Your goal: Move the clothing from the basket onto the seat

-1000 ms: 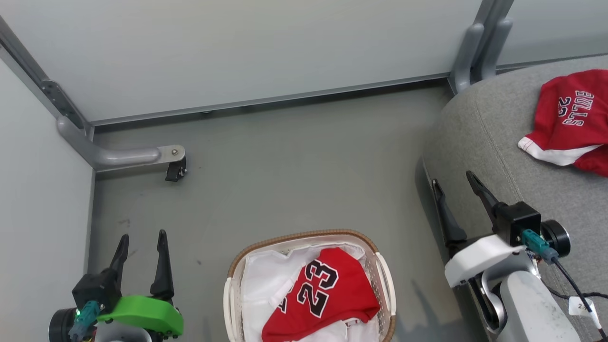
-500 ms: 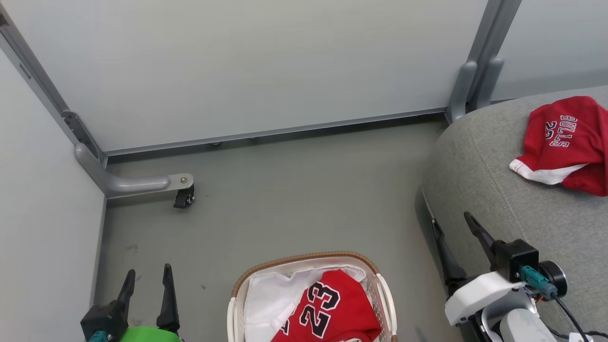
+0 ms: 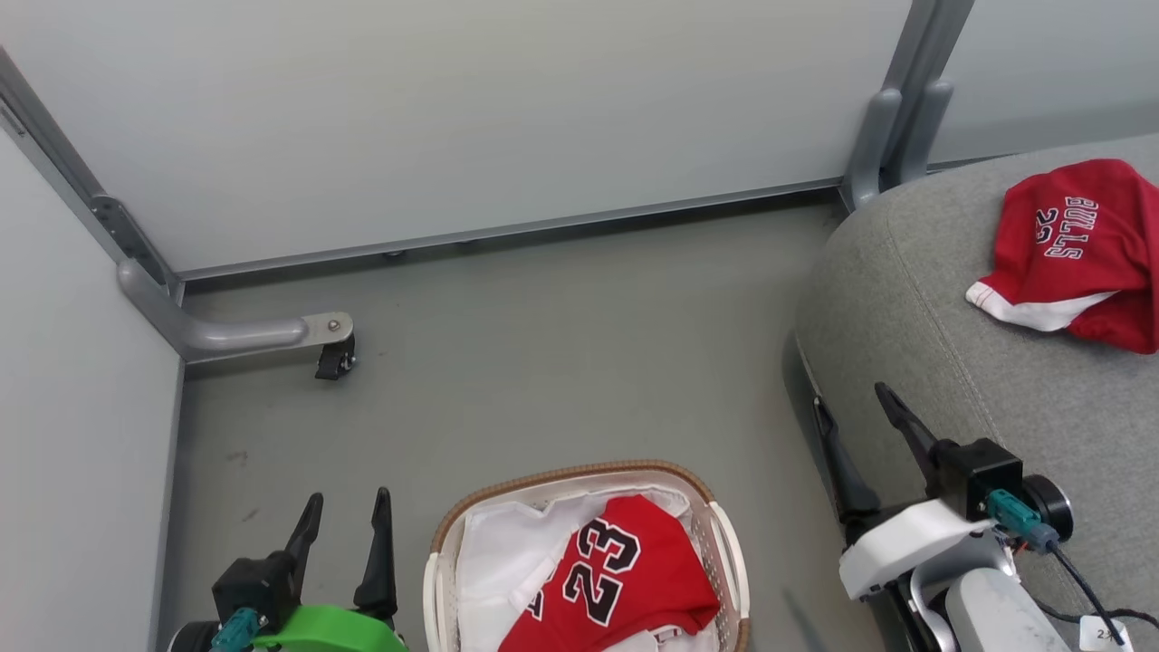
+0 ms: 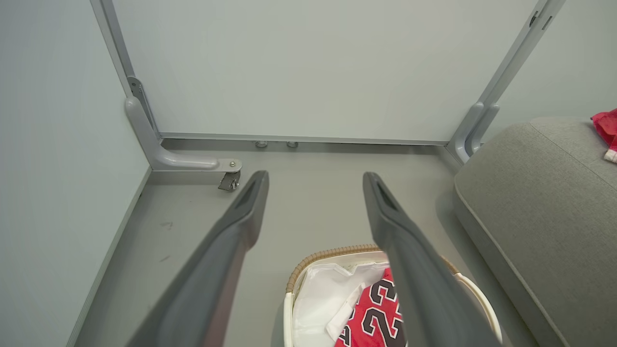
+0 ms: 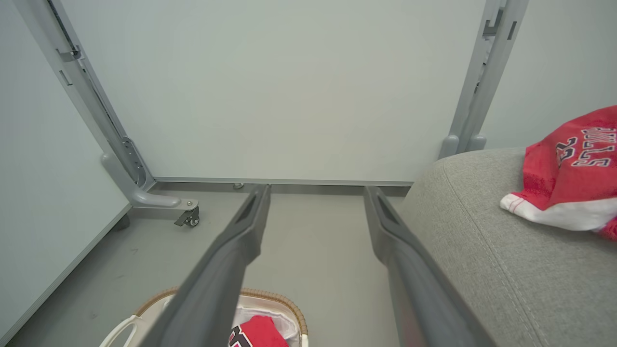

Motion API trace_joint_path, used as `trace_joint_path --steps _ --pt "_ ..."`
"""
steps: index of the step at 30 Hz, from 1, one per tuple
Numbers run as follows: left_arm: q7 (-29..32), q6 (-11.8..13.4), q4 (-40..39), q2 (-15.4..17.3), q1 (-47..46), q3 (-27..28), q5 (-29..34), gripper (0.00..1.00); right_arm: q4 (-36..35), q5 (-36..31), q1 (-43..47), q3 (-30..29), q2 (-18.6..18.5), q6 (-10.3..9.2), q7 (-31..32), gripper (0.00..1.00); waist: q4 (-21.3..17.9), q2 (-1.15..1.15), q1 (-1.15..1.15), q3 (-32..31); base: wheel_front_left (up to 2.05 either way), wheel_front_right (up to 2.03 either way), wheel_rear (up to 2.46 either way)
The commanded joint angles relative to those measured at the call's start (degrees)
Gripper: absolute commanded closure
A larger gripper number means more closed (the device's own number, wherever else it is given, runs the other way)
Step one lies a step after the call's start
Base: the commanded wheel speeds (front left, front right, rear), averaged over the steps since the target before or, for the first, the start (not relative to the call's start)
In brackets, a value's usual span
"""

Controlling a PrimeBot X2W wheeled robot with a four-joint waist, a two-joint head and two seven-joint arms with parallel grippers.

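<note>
grasping the last red jersey

both tools stand empty, fingers apart: left tool [image 3: 349, 496] beside the small oval white slatted basket with brown woven rim [image 3: 579, 471], right tool [image 3: 849, 396] near the edge of the large grey fabric seat [image 3: 905, 299]. pinch the red "23" garment [image 3: 625, 570] in the basket on its raised fold, missing the white liner [image 3: 507, 543]. farther off, the red "bulls" garment [image 3: 1077, 244] lies on the seat.
</note>
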Motion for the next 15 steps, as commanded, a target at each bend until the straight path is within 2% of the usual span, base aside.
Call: trace_joint_path --steps 1,10,15 --pt "0.0 -0.2 0.2 0.6 -1.7 -0.7 -0.9 0.0 -0.7 -0.2 -1.1 -0.4 -0.1 -0.06 -0.3 0.0 -1.3 0.0 0.0 3.0 0.0 0.0 0.0" --pt "0.0 -0.2 2.2 3.1 -9.3 -8.1 -3.3 0.0 -4.0 -0.6 -6.9 1.1 0.3 -0.07 -0.3 0.0 -5.0 0.0 0.0 13.1 0.0 0.0 0.0" --pt "0.0 -0.2 3.6 4.5 -14.0 -11.8 -3.9 0.0 -5.5 1.7 -10.3 2.5 0.3 -0.06 -0.3 0.0 -6.7 0.0 0.0 18.5 0.0 0.0 0.0"
